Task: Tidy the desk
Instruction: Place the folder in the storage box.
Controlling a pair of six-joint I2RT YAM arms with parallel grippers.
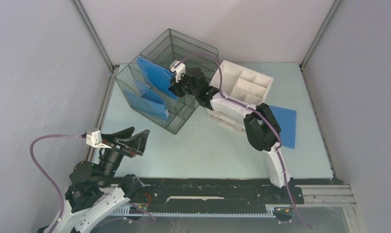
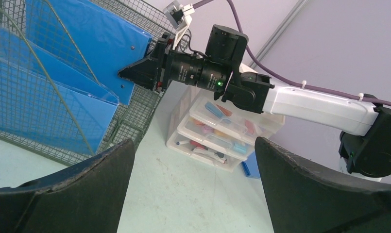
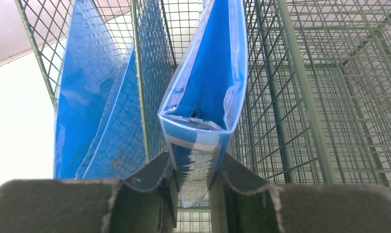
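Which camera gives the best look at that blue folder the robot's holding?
The right wrist view: the blue folder is in the middle of the frame, its edge pinched in the right gripper. The left wrist view shows its flat face from the side; the top view shows it small, inside the wire-mesh organizer.

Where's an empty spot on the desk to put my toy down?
The desk is bare in the middle, between the wire organizer, the drawer unit and the front rail. The back is crowded: those two, plus the right gripper holding a blue folder.
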